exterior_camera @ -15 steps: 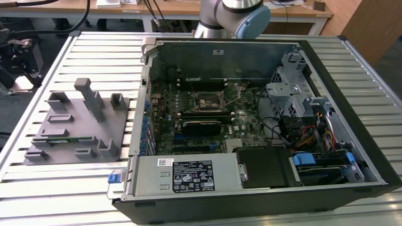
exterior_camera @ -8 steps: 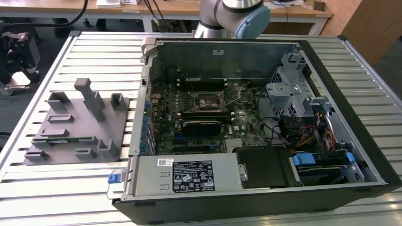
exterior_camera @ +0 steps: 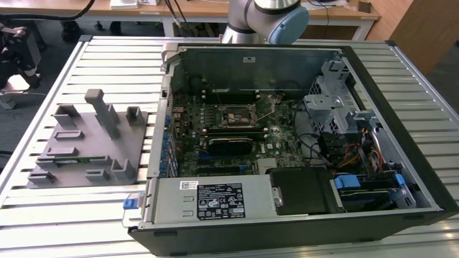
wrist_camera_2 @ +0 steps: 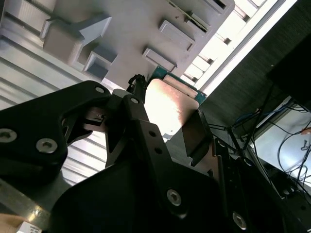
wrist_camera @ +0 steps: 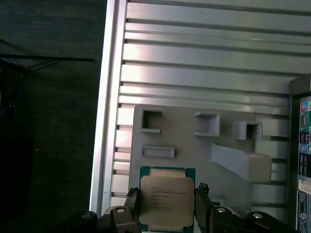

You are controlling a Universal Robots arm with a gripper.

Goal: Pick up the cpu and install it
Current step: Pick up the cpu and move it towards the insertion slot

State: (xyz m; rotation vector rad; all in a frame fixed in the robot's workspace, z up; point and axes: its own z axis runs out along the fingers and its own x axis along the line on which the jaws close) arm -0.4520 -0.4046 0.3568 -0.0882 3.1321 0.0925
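A: Pincer (wrist_camera: 166, 212) state?

B: Clenched on the cpu (wrist_camera: 166, 200). In both wrist views the chip is seen pinched betw. the two black fingers (wrist_camera: 130, 206), one pressed on each opp. edge.

A: Chip orientation?

B: Silver lid is turned twd. the first wrist cam, w/ the thin green edge shown round it. In the second wrist view the lid is lit bright betw. the fingertips.

A: What is seen past the pincer?

B: A grey fixture plate (wrist_camera: 184, 131) w/ raised blocks & pockets is seen directly behind the chip, beyond the fingertips. The chip is held well clear of the plate. A slatted alu. table (wrist_camera: 194, 63) is seen further out, beyond the plate. The labelled edge of a pc case (wrist_camera: 303, 155) is seen off to one side of the pincer, near the plate.

A: Exterior view?

B: The arm (exterior_camera: 265, 16) is seen at the table's far side. The case is laid open, and a socket (exterior_camera: 237, 115) is seen mid-board.
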